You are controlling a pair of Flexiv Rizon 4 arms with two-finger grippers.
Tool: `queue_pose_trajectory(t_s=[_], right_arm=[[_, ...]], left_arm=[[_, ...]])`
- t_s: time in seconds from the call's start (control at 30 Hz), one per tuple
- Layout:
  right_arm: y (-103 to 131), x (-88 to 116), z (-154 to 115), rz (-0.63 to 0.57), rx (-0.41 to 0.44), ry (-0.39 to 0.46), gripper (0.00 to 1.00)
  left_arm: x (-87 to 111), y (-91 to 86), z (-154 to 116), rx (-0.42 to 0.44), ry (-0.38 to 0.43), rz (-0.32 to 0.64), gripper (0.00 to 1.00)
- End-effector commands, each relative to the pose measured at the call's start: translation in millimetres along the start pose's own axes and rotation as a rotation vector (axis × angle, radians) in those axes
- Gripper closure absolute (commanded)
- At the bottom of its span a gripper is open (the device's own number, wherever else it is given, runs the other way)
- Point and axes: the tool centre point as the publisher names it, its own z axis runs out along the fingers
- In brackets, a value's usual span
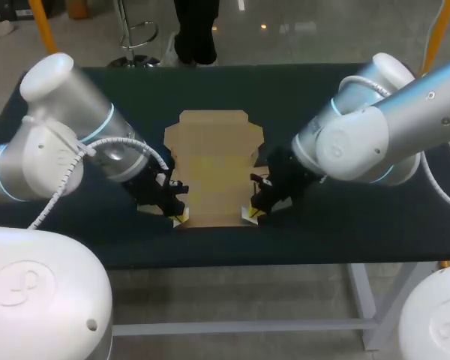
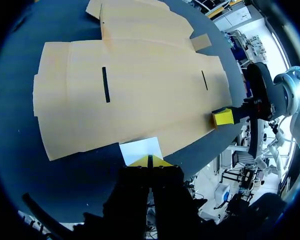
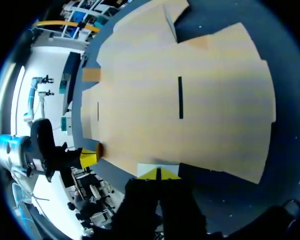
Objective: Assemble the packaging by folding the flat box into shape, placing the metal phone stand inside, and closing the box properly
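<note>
Cardboard packaging, a flat box (image 1: pixel 214 169), lies unfolded at the middle of the dark counter (image 1: pixel 345 225). Its tan panels are spread out and its smaller flaps point to the far side. Two narrow slits (image 2: pixel 105 84) cut the main panel, one toward each side.

The left arm (image 1: pixel 60 142) comes in from the left, with the left pincer (image 1: pixel 178 216) at the box's near left corner. The right arm (image 1: pixel 382 127) comes in from the right, with the right pincer (image 1: pixel 253 213) at the near right corner. Both pincers sit low over the counter, right at the near edge of the cardboard.

In the left wrist view the left pincer is clenched, its yellow tips pressed together with only a thin line between them. A small white patch (image 2: pixel 140 148) lies just ahead of the tips, against the box's edge. The right wrist view shows the right pincer clenched the same way, with a white strip (image 3: pixel 157 168) just ahead of it at the cardboard's edge. Both pincers pinch the box at its near edge. Each wrist view also catches the other pincer's yellow tip at the opposite near corner.
</note>
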Motion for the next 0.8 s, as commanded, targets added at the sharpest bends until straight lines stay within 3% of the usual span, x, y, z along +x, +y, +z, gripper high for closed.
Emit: queue_pose_trajectory(t_s=[0.03,0.8], right_arm=[[-0.8,2.5,3.8,0.005,-0.007,-0.022,1.0],[-1.8,1.1,15.5,0.015,-0.005,-0.102,1.0]], left_arm=[[4.8,5.2,3.7,0.021,-0.03,-0.012,1.0],[-1.3,2.8,22.5,0.085,-0.094,-0.072,1.0]])
